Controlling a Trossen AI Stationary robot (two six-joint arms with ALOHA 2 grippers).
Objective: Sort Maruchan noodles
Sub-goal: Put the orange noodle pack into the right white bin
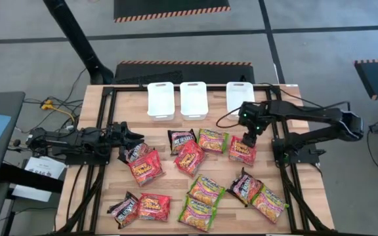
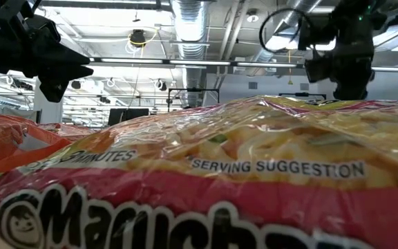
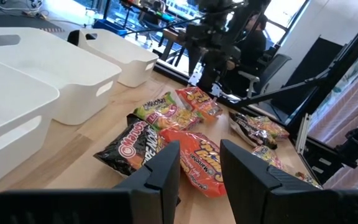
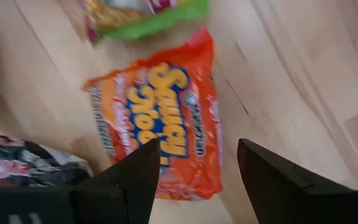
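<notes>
Maruchan noodle packets, red, green-yellow and dark, lie flat and scattered on the wooden table (image 1: 169, 174). My right gripper (image 1: 249, 139) hangs open just above a red packet (image 1: 241, 153), which shows between and beyond its fingers in the right wrist view (image 4: 166, 130). My left gripper (image 1: 135, 138) is open near the table's left side, over a dark packet (image 1: 136, 152) and a red one (image 1: 146, 167). Ahead of the left gripper (image 3: 199, 168) lie a dark packet (image 3: 132, 148) and a red packet (image 3: 197, 155). In the low view a packet (image 2: 254, 180) fills the foreground.
Three white trays (image 1: 161, 99) (image 1: 193, 98) (image 1: 239, 95) stand in a row along the far edge. A green-yellow packet (image 4: 145, 15) and a dark one (image 4: 30, 165) lie beside the red one under the right gripper. More packets (image 1: 202, 193) crowd the near half.
</notes>
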